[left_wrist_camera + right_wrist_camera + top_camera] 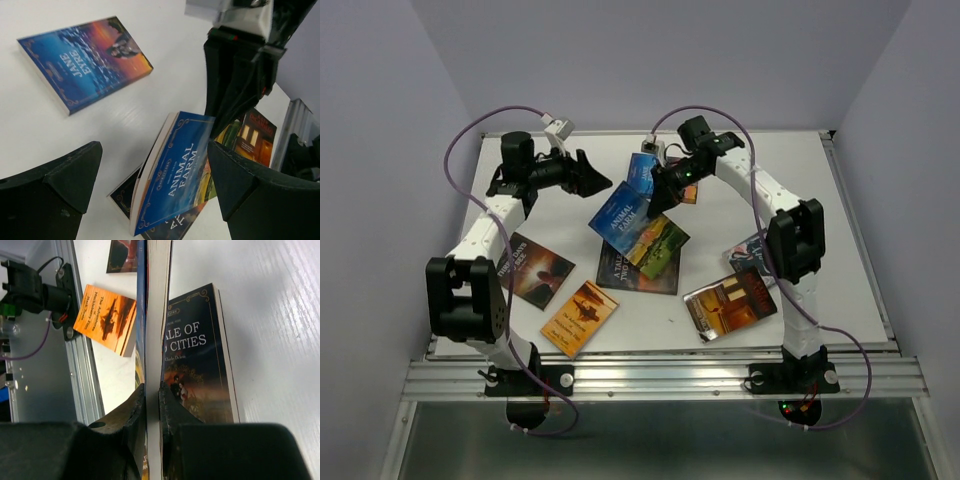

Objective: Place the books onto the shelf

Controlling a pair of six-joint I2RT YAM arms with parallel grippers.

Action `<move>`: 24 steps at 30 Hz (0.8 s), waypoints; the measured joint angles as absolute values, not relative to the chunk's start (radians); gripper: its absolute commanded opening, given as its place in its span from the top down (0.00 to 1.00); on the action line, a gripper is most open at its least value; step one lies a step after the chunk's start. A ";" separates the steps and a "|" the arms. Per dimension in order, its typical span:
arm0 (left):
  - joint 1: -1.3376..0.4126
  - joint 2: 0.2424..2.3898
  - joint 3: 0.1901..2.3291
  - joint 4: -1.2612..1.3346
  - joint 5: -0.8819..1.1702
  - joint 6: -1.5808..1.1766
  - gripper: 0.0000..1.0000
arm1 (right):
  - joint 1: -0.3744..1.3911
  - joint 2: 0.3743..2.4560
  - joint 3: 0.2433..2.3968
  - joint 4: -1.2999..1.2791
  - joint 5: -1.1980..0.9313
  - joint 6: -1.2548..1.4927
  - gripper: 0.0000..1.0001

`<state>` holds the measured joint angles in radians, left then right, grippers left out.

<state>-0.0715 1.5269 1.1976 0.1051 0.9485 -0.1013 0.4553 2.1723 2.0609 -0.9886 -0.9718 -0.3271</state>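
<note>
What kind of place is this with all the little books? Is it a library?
Probably not a library: it looks like a robot test booth. A left arm and right arm are bolted at the edge of a white table, and plain walls close it in.

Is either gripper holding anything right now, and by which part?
Right gripper pinches the Animal Farm book at one edge, across its covers; left gripper holds nothing.

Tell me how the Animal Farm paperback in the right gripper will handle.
The Animal Farm paperback looks thin, so it may flex, pinched at one edge by the right gripper. Its glossy cover could slip. Held tilted, it would likely topple flat if released.
</note>
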 measured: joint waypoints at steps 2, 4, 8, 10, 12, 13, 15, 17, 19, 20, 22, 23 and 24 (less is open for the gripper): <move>-0.072 1.581 1.200 0.096 0.997 -0.101 0.01 | 0.455 2.164 2.062 -1.013 -0.971 -0.352 0.99; -0.072 1.602 1.200 0.088 1.029 -0.101 0.01 | 0.453 2.152 2.064 -1.031 -0.971 -0.373 0.99; -0.077 1.585 1.179 0.136 1.089 -0.100 0.01 | 0.452 2.127 2.075 -1.050 -0.969 -0.390 0.99; -0.086 1.570 1.152 0.176 1.106 -0.105 0.01 | 0.452 2.122 2.085 -1.057 -0.973 -0.395 0.99; -0.104 1.566 1.135 0.197 1.118 -0.110 0.01 | 0.452 2.121 2.098 -1.064 -0.977 -0.398 0.99; -0.115 1.569 1.132 0.201 1.119 -0.110 0.01 | 0.452 2.121 2.101 -1.066 -0.977 -0.397 0.99; -0.130 1.575 1.126 0.204 1.122 -0.109 0.04 | 0.452 2.121 2.118 -1.075 -0.977 -0.399 0.99; -0.142 1.581 1.117 0.205 1.124 -0.108 0.14 | 0.452 2.121 2.133 -1.082 -0.979 -0.401 0.99; -0.145 1.583 1.106 0.206 1.126 -0.103 0.28 | 0.452 2.121 2.147 -1.086 -0.985 -0.404 0.99; -0.145 1.583 1.101 0.206 1.129 -0.103 0.34 | 0.452 2.121 2.151 -1.087 -0.987 -0.405 0.99; -0.145 1.583 1.094 0.214 1.132 -0.101 0.46 | 0.450 2.121 2.152 -1.092 -0.992 -0.408 0.99; -0.145 1.583 1.092 0.218 1.135 -0.103 0.51 | 0.448 2.121 2.152 -1.094 -0.991 -0.408 0.99; -0.147 1.583 1.088 0.224 1.135 -0.102 0.67 | 0.448 2.121 2.152 -1.098 -0.992 -0.409 0.99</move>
<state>-0.1467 1.5826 1.0878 0.2245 1.1351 -0.1017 0.4480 2.1208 2.1521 -1.0981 -0.9916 -0.4091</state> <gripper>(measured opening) 0.549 0.176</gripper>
